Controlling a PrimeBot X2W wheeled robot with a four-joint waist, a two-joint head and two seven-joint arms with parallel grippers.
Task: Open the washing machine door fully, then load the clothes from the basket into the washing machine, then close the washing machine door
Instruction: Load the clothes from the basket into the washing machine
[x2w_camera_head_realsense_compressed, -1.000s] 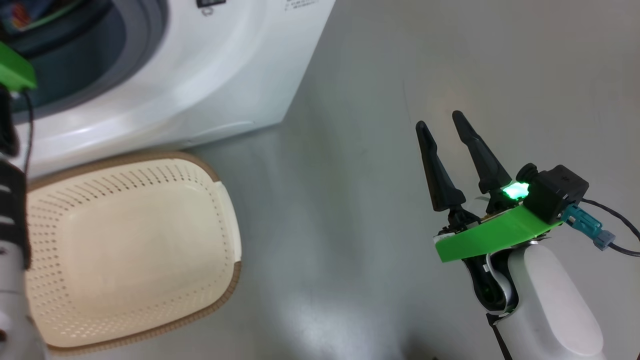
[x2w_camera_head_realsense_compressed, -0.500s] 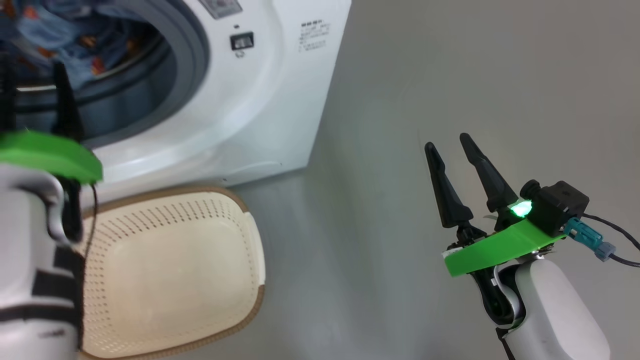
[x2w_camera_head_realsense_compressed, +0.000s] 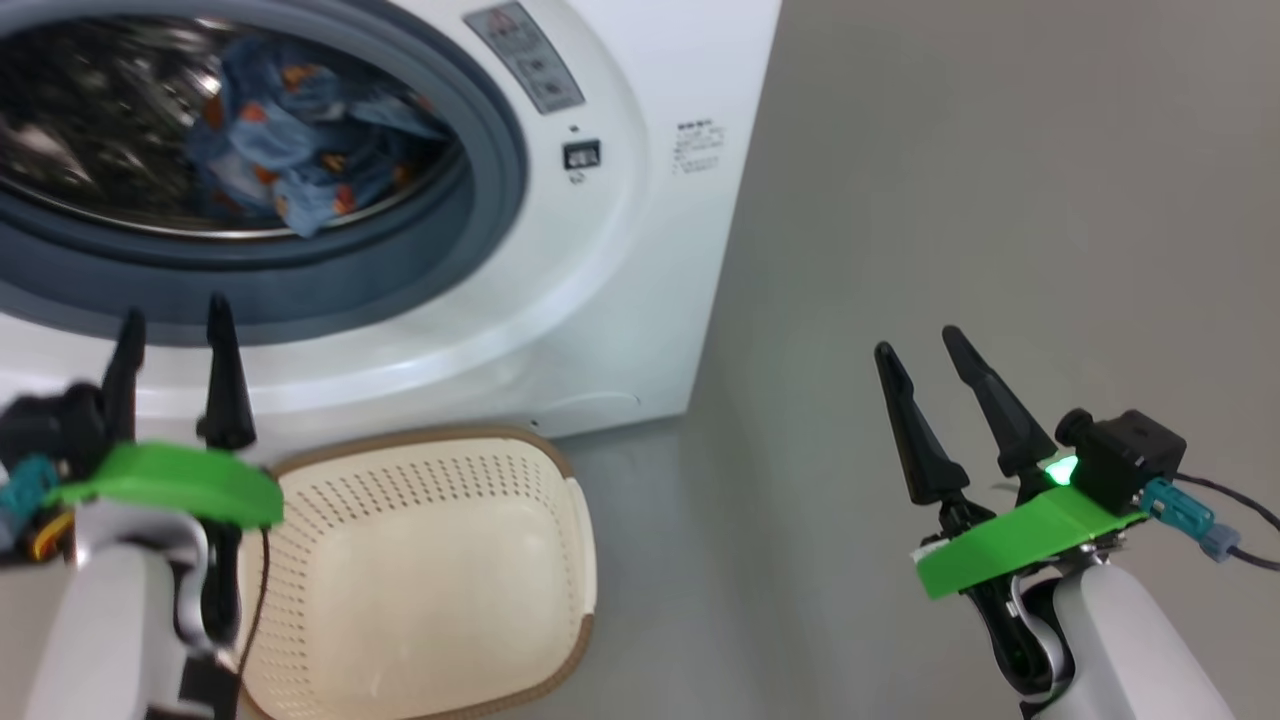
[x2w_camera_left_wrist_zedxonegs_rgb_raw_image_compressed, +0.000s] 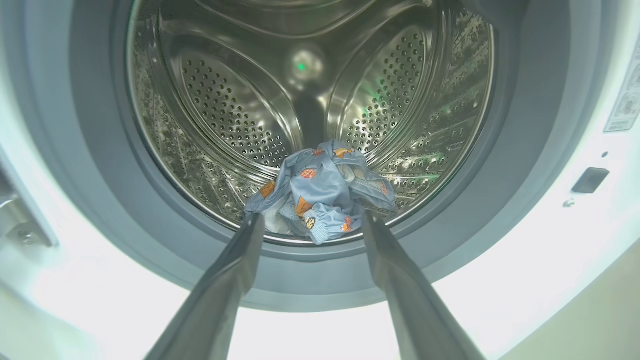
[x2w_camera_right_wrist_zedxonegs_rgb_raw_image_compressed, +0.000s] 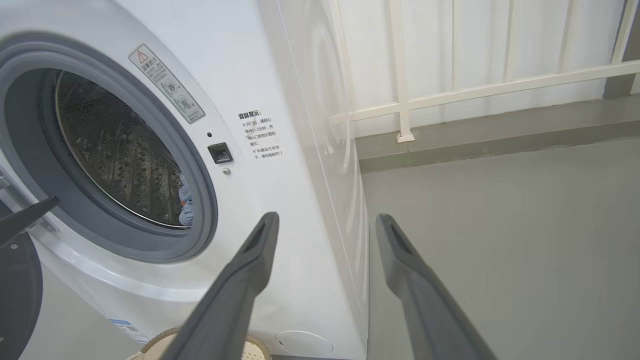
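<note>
1. Clothes (x2w_camera_head_realsense_compressed: 300, 150) lie bunched at the bottom front of the perforated steel drum (x2w_camera_left_wrist_zedxonegs_rgb_raw_image_compressed: 225, 100), just behind the lip of the opening. They are light blue with small orange figures.
2. The washing machine (x2w_camera_head_realsense_compressed: 620, 300) is a white box standing on the grey floor (x2w_camera_head_realsense_compressed: 900, 150). A grey-blue gasket (x2w_camera_head_realsense_compressed: 490, 190) rings its uncovered mouth. A warning label (x2w_camera_head_realsense_compressed: 525, 55) and a small dark latch slot (x2w_camera_head_realsense_compressed: 581, 154) sit on the front panel to the right of the mouth.
3. The washing machine door (x2w_camera_right_wrist_zedxonegs_rgb_raw_image_compressed: 12, 295) shows as a dark curved piece at the lower left edge of the right wrist view, swung away from the mouth. A metal hinge (x2w_camera_left_wrist_zedxonegs_rgb_raw_image_compressed: 20, 225) sits at the mouth's left side in the left wrist view.
4. The basket (x2w_camera_head_realsense_compressed: 430, 437) stands upright on the floor just in front of the machine's base, below the mouth. Its cream perforated walls and bottom are bare.
5. The left end effector (x2w_camera_head_realsense_compressed: 174, 318) hangs before the machine's lower front, above the basket's left side. Its two dark fingers are spread apart and grip nothing. In its own view they point into the drum and frame the clothes without touching them.
6. The right end effector (x2w_camera_head_realsense_compressed: 916, 342) hangs over the floor, well to the right of the machine. Its fingers are apart with nothing between them, and a green light glows at their base. Its own view looks past the machine's front right corner toward a white railing (x2w_camera_right_wrist_zedxonegs_rgb_raw_image_compressed: 400, 75).
</note>
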